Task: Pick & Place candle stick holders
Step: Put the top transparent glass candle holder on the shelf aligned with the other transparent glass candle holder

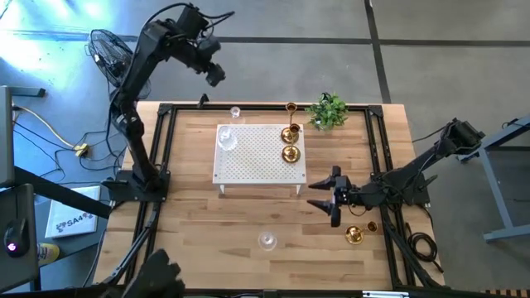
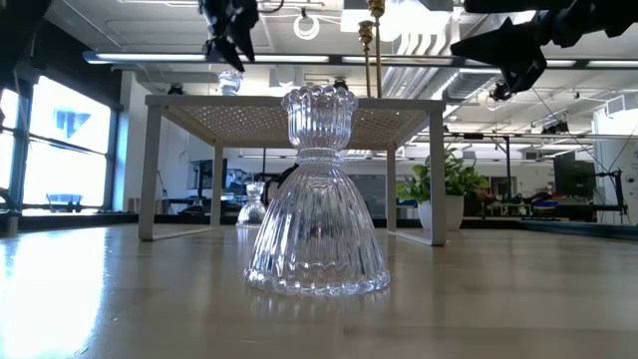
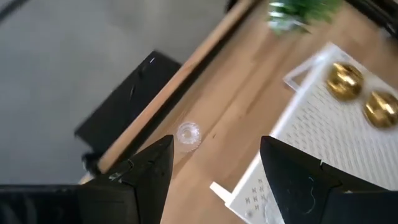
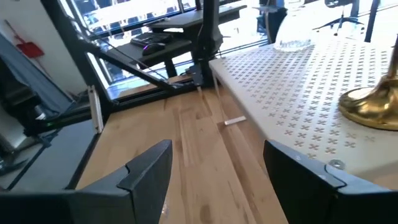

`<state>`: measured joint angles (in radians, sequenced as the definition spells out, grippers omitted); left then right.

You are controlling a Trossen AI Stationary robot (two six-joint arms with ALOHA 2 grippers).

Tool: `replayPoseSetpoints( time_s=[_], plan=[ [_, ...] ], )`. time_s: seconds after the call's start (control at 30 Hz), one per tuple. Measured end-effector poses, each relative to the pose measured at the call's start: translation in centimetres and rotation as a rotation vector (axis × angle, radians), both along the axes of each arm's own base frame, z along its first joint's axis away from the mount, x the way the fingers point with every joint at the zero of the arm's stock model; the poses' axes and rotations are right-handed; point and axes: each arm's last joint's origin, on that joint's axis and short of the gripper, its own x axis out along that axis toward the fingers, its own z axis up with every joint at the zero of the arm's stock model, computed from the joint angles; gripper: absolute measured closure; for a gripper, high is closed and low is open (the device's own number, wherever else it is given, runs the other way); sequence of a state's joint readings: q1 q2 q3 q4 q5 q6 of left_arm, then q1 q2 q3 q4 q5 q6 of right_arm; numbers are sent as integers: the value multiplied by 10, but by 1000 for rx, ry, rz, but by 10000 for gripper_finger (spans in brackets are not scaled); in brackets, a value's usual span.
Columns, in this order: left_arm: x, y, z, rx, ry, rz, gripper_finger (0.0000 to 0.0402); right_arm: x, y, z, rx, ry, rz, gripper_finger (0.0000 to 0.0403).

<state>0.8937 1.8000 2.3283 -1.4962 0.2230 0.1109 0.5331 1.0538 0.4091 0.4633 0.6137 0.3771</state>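
Mostly bare wood around platform (image 1: 258,154)

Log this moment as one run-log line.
left gripper: open, raised over far edge | right gripper: open, empty, beside platform | glass holder: on table, untouched

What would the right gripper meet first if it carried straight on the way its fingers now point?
Probably the white perforated platform. The right gripper, open and empty, points across bare wood towards the platform's near corner. It looks level with the top, so it might skim over instead.
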Motion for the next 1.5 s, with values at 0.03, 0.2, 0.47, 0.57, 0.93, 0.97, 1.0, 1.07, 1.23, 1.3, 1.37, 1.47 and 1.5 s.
replayPoseSetpoints(
  time_s=[0.03, 0.2, 0.47, 0.57, 0.93, 0.97, 1.0, 1.07, 1.23, 1.3, 1.37, 1.47, 1.5],
  plan=[
    [1, 5, -4, -22, 5, 46, 167, 0, 0, 0, -1, -1, -7, 157],
    [12, 31, -30, -119, 52, 164, 167, 0, 0, 1, 6, -7, -16, 157],
    [36, 60, -72, -253, 99, 237, 167, 0, 0, 1, 0, -6, -12, 157],
    [43, 68, -84, -322, 75, 264, 167, 0, 0, 1, -2, -5, -12, 157],
    [49, 75, -91, -334, 48, 295, 167, 0, 0, 0, -2, -5, -8, 157],
    [49, 75, -91, -337, 49, 299, 167, 0, 0, 0, -1, -5, -5, 157],
    [49, 74, -91, -340, 49, 305, 167, 0, 0, 0, -2, -4, -3, 157],
    [49, 75, -91, -341, 52, 332, 167, 0, 0, 0, -4, 4, 9, 157],
    [49, 76, -93, -367, 44, 385, 167, 0, 0, -2, -11, 24, 21, 157],
    [50, 77, -96, -379, 52, 401, 167, 0, 0, -3, -12, 26, 22, 157],
    [54, 77, -100, -388, 65, 398, 167, 0, 0, -3, -11, 26, 22, 157],
    [61, 75, -106, -393, 96, 396, 167, 0, 1, -3, -10, 27, 30, 157],
    [64, 75, -109, -394, 104, 403, 167, 0, 1, -3, -9, 28, 35, 157]
  ],
)
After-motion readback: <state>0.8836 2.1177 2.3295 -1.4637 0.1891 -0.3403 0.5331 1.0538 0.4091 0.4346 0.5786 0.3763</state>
